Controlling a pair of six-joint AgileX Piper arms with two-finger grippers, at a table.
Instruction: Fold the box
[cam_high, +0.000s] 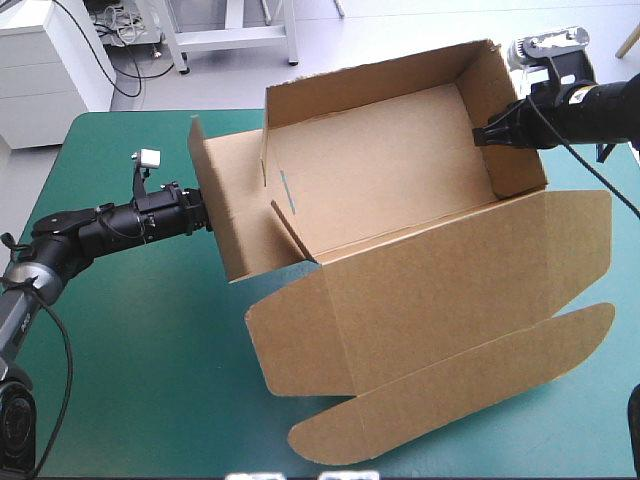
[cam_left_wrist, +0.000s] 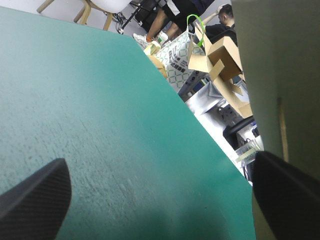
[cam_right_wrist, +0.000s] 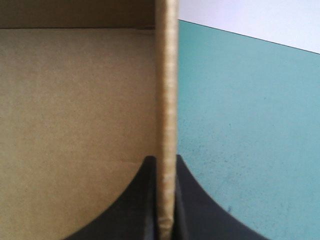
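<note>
The brown box (cam_high: 400, 190) stands in the middle of the table with its far and side walls raised, and its lid (cam_high: 450, 320) lies flat toward the front. My right gripper (cam_high: 482, 135) is shut on the top edge of the right wall (cam_right_wrist: 167, 100), one black finger on each side of the board. My left gripper (cam_high: 203, 212) is at the outer face of the left wall flap (cam_high: 225, 200). Its fingers stand wide apart, with the board (cam_left_wrist: 280, 75) beside one fingertip (cam_left_wrist: 292, 195) and bare cover between them.
The teal-green cover (cam_high: 130, 370) lies bare at the front left, under and beside the left arm. The lid's rounded tuck flaps (cam_high: 400, 410) reach close to the table's front edge. The box's far wall stands near the table's far edge.
</note>
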